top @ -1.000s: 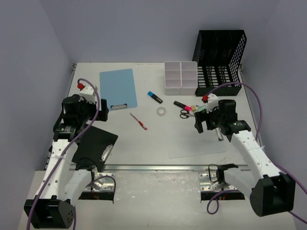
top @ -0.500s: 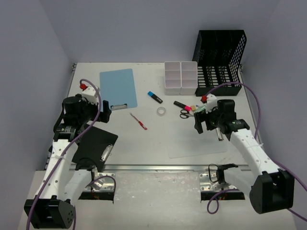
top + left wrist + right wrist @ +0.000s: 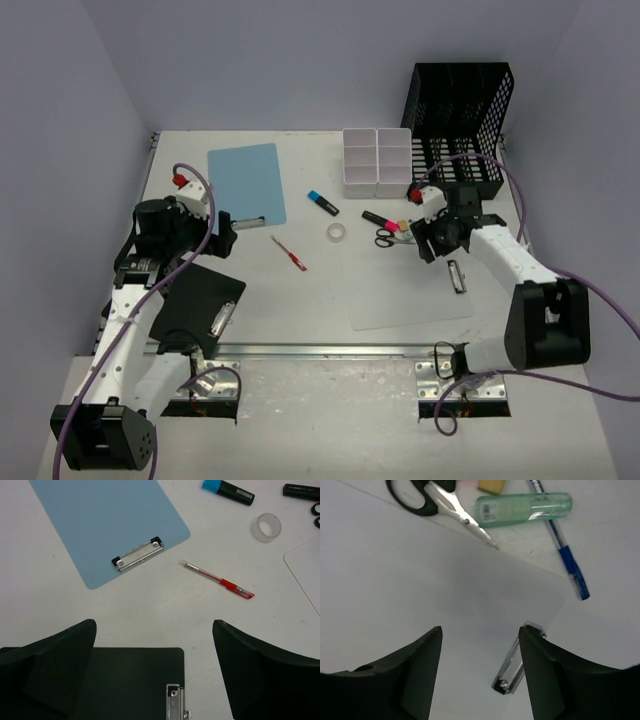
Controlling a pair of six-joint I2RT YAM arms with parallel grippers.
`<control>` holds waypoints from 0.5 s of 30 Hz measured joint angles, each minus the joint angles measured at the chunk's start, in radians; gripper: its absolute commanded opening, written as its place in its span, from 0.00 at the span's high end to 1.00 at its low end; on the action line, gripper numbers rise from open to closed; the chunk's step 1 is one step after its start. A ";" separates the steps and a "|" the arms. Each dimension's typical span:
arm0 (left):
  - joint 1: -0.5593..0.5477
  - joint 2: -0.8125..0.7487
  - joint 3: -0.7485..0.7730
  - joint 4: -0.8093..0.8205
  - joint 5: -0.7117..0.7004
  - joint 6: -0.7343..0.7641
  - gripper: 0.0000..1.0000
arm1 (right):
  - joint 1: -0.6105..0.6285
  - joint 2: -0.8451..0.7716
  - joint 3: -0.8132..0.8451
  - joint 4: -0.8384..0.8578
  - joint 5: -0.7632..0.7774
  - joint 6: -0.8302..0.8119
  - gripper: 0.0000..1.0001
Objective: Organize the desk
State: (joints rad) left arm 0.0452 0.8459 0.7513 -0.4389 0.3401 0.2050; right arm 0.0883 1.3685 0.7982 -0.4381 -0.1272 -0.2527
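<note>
Off-white desk (image 3: pixel 320 290) lies under both arms, clutter loose; right gripper (image 3: pixel 480 630) has swung in, scissors (image 3: pixel 451 505) at its nine o'clock, jaws narrowing yet apart, empty; left gripper (image 3: pixel 155 625) spread wide above black clipboard (image 3: pixel 100 680); a pickup looks near.

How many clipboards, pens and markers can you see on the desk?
Clipboards: 3 (blue clipboard, black clipboard, white clipboard)
Pens: 2 (red pen, blue pen)
Markers: 2 (blue-capped marker, pink-capped marker)
Total: 7
</note>
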 measured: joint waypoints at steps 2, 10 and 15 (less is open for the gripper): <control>0.000 0.006 0.000 0.000 0.015 0.005 0.00 | -0.040 0.071 0.076 -0.015 -0.004 -0.045 0.39; 0.000 0.018 0.000 -0.007 0.074 0.028 0.00 | -0.115 0.316 0.345 -0.056 -0.067 -0.245 0.40; 0.000 0.020 0.000 -0.011 0.095 0.034 0.00 | -0.129 0.445 0.456 -0.113 -0.106 -0.330 0.43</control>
State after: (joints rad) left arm 0.0452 0.8661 0.7513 -0.4500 0.4351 0.2390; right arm -0.0402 1.8133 1.2545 -0.5507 -0.2329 -0.5823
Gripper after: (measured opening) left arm 0.999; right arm 0.585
